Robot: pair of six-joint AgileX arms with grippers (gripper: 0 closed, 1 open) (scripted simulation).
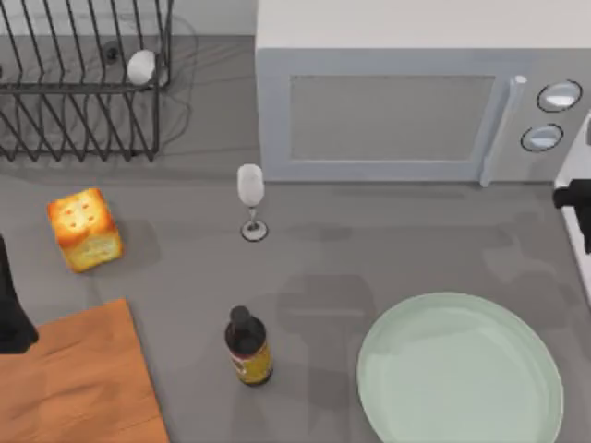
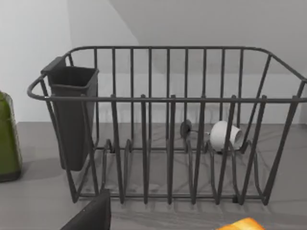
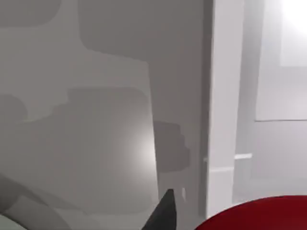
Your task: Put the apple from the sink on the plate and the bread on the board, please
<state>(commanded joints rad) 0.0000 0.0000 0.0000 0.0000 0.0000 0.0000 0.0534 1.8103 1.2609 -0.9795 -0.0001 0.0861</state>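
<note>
While the bread (image 1: 85,230) sits on the grey counter near the top view's left side, just beyond the far corner of the wooden cutting board (image 1: 78,383) and apart from it, our left arm (image 1: 13,309) shows as a dark shape at the left edge, over the board's far-left corner. Whether its claw is spread or pressed together we cannot tell. From its wrist camera we see a dark finger tip (image 2: 91,215) low in the picture and an orange sliver of the bread (image 2: 242,224) at the bottom edge.

Ahead of that camera stands the black wire dish rack (image 2: 168,124), with a dark cutlery holder (image 2: 72,115) hung at one end and a small white cup (image 2: 225,135) lying on its side among the wires. A green bottle (image 2: 7,139) stands beside the rack.

Our right arm (image 1: 577,208) is at the right edge of the top view, beside the microwave (image 1: 406,101). Its wrist camera shows a red curve of the apple (image 3: 259,215) close under it, with a dark finger tip (image 3: 163,213) beside it; we cannot tell whether that claw is pinching the fruit.

The pale green plate (image 1: 462,369) lies bare at the near right. A wine glass (image 1: 250,198) stands in front of the microwave, and a dark bottle with a yellow label (image 1: 247,346) stands between board and plate.
</note>
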